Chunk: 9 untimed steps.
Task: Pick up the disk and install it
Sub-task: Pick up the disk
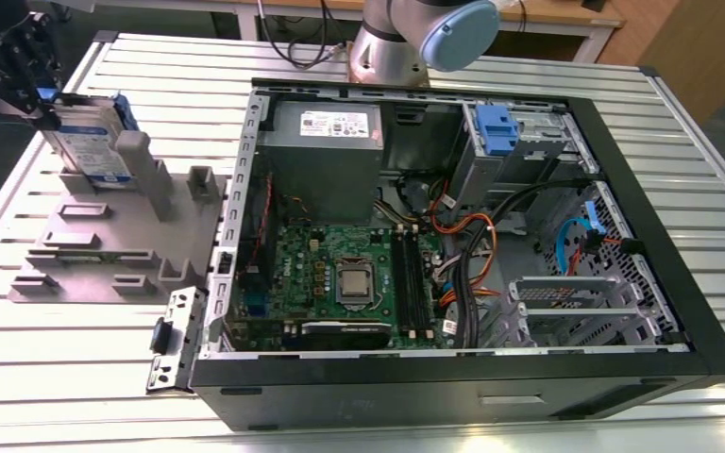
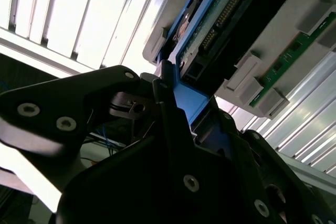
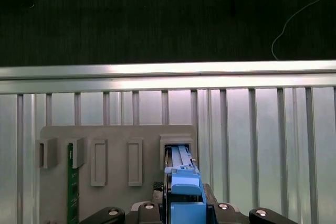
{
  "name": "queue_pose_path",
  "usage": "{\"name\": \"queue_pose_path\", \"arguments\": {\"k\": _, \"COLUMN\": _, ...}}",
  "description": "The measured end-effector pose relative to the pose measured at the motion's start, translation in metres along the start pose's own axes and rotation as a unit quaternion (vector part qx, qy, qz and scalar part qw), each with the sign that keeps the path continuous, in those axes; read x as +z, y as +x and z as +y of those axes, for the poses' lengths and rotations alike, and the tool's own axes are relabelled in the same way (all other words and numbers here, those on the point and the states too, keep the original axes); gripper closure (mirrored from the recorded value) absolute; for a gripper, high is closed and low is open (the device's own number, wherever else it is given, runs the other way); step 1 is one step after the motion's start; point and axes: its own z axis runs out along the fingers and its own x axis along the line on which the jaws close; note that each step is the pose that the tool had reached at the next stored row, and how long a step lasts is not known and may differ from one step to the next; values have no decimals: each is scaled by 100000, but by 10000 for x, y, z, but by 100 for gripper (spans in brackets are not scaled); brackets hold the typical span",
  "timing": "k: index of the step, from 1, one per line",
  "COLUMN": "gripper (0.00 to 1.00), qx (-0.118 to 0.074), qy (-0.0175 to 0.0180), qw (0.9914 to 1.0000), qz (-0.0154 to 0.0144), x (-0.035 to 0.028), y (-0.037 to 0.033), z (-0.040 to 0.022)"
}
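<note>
- Gripper (image 1: 45, 102), upper left of the exterior view, pinches the blue end handle of the disk (image 1: 92, 143).
- Disk stands upright in a slot of the grey fixture (image 1: 98, 241), left of the open computer case (image 1: 665, 198).

Single arm (image 1: 385, 52): silver tube w/ blue-grey joint cap (image 1: 460, 32), at top centre of exterior view, upper part cut by frame. Black gripper (image 1: 42, 96) far off on the exterior view's left, well apart from that arm section, pointing approx. straight down, wrist body above it partly out of frame. In second wrist view, gripper (image 2: 187, 102) seen close from behind: black fingers (image 2: 167, 109) on both sides of blue handle of the disk (image 2: 231, 3), pressed onto it, no gap visible. Black linkage plates w/ screw heads spread out behind fingers. In first wrist view, gripper (image 3: 185, 209) clamped on same blue handle, plates flanking it.
</note>
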Motion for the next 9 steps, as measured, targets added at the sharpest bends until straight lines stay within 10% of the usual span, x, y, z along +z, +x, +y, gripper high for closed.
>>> {"name": "queue_pose_path", "arguments": {"k": 9, "gripper": 64, "qx": -3, "qy": -2, "qw": 100000, "qz": 4, "x": -67, "y": -1, "z": 1}}
